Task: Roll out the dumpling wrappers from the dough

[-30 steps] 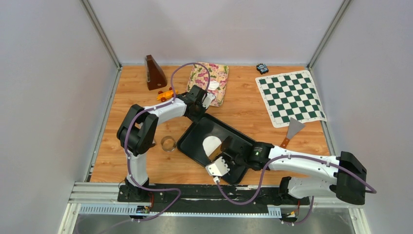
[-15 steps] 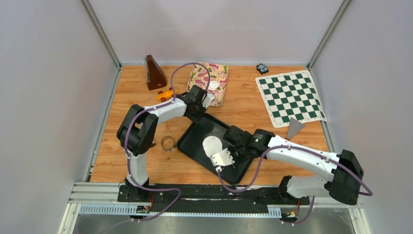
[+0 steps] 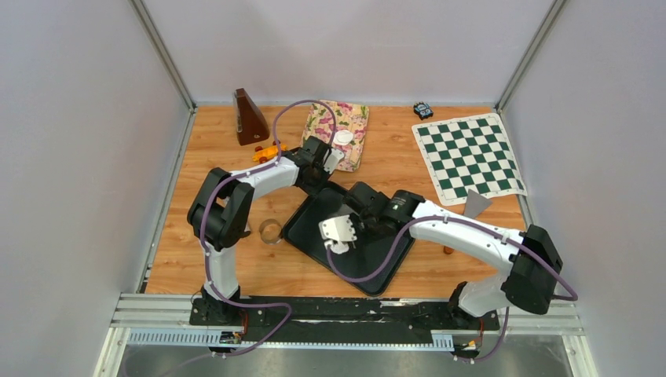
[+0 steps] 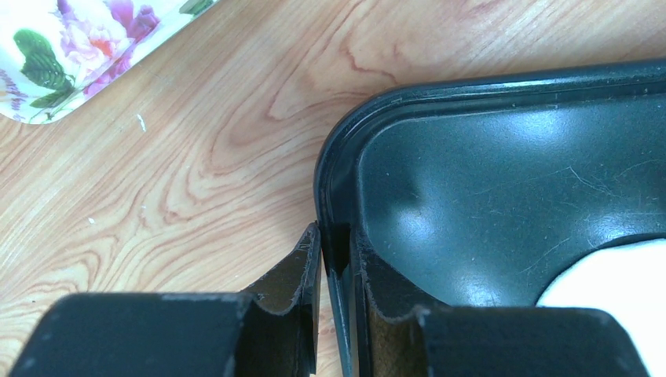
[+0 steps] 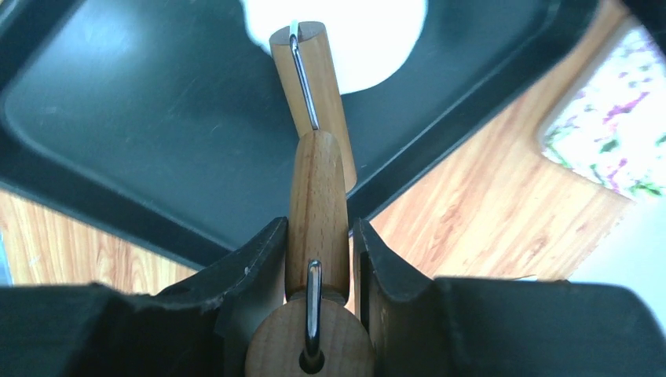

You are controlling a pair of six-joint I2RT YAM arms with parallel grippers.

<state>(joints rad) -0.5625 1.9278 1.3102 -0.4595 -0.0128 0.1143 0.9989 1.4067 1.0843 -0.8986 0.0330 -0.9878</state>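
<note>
Top view: the tray (image 3: pixel 310 224) sits at centre. The left gripper (image 3: pixel 324 182) meets its 11 o'clock corner, and the right gripper (image 3: pixel 363 224) reaches over its middle, hiding what lies there. One finished wrapper (image 3: pixel 343 137) lies on the floral dish (image 3: pixel 357 118) at 12 o'clock, and the cutter (image 3: pixel 271 230) stands at the tray's 9 o'clock. Rolling looks to be the step in hand. It should go best with the barrel level, light even pressure from the middle outward, and the tray pinned so nothing slides. Left wrist: the jaws are nearly together, clamped on the tray's rim, with dough (image 4: pixel 609 275) at 4 o'clock. Right wrist: the jaws pinch the roller (image 5: pixel 318 196) by its handle. The barrel's far end is over the dough's near edge at 12 o'clock; I cannot tell whether it touches.
</note>
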